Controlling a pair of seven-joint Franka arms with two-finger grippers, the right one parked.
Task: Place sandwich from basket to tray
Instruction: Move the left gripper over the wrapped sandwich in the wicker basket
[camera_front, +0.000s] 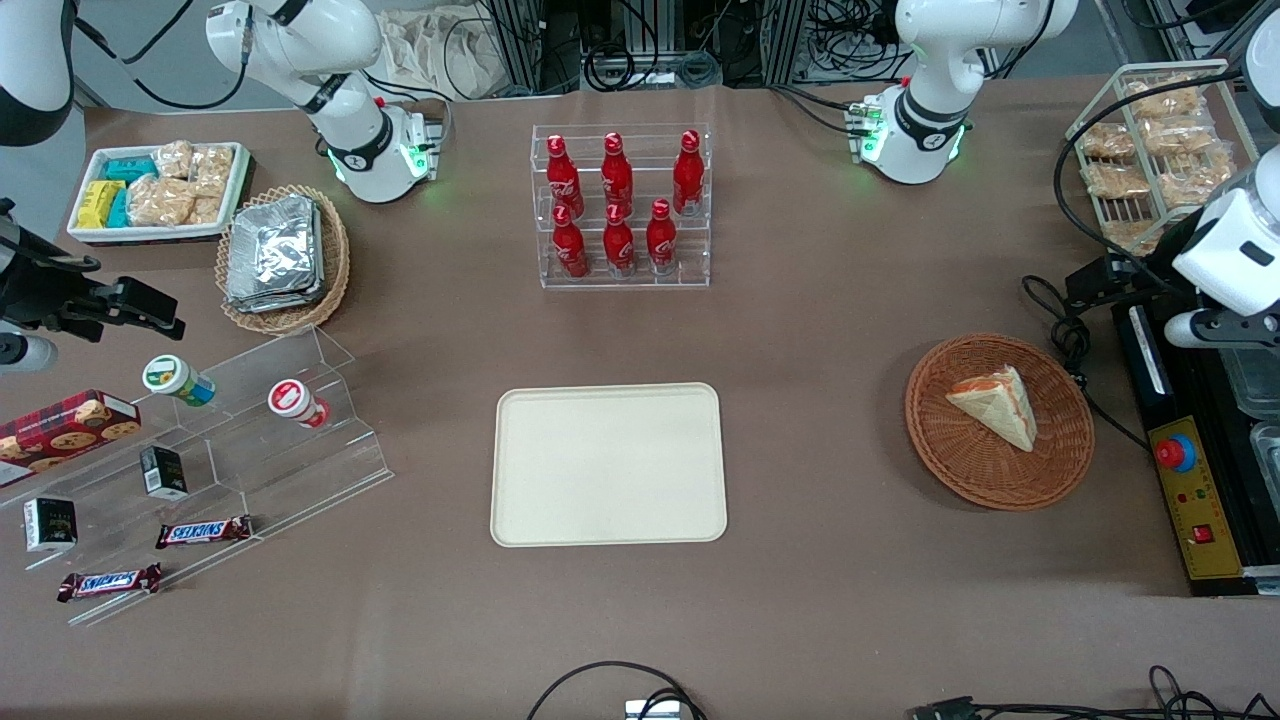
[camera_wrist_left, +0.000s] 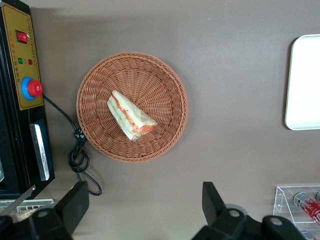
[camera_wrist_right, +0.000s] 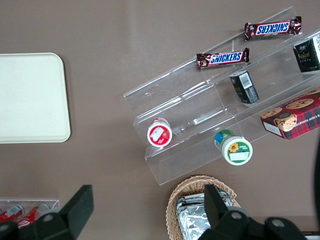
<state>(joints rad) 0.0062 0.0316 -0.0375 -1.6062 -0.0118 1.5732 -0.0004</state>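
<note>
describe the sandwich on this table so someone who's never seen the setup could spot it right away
Find the round reddish-brown wicker basket toward the working arm's end of the table, beside the cream tray. The sandwich lies inside it, alone, with the open gripper high above. It is a pale triangular wedge with an orange-red filling edge, unlike the crumbly tan snack packets on the rack.

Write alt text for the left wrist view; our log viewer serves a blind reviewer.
A wrapped sandwich lies in a round brown wicker basket on a brown table, with the open gripper hovering above, holding nothing. The edge of a cream tray shows to one side, and a control box with a red button to the other.
</note>
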